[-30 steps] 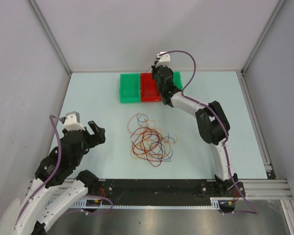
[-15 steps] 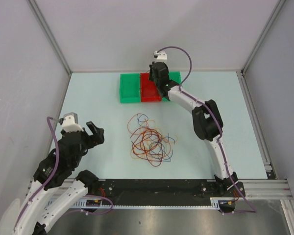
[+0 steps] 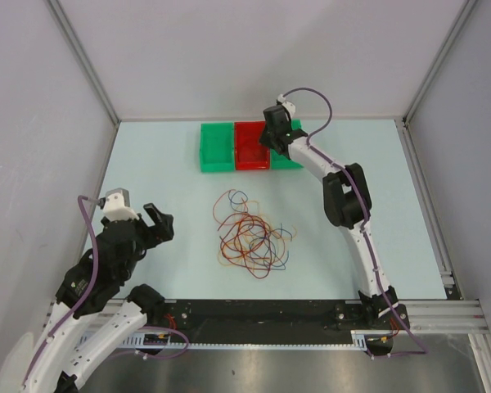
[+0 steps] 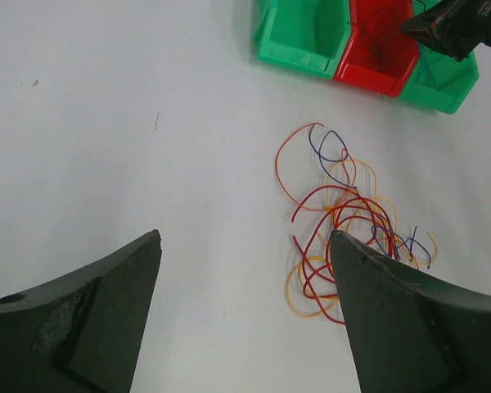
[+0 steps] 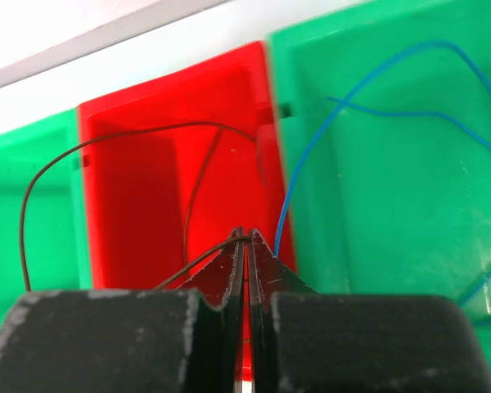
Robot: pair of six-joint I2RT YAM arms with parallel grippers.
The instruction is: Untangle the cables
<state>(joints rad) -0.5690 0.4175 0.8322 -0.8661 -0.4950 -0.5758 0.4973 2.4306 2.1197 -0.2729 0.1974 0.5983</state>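
Three open bins stand in a row at 12 o'clock on the table (image 3: 164, 155), touching side by side, close to its far edge under the back wall (image 3: 254, 57).
- left green bin (image 3: 217, 147): contents not legible.
- red bin (image 5: 147, 180): one brown cable (image 5: 106, 137) loops inside it.
- right green bin (image 5: 376, 180): a blue cable (image 5: 368, 74) curves across it.

Right gripper (image 5: 245, 241) hangs over the right side of the red bin, fingers pressed together, pinching the brown cable's end.

Tangle of cables (image 3: 252, 236) lies mid-table, well apart from the bins. Bare tabletop shows around it at 12, 3 and 9 o'clock.

Left gripper (image 3: 159, 221) sits at 9 o'clock of the tangle, near the table's left edge, jaws spread wide, holding nothing.
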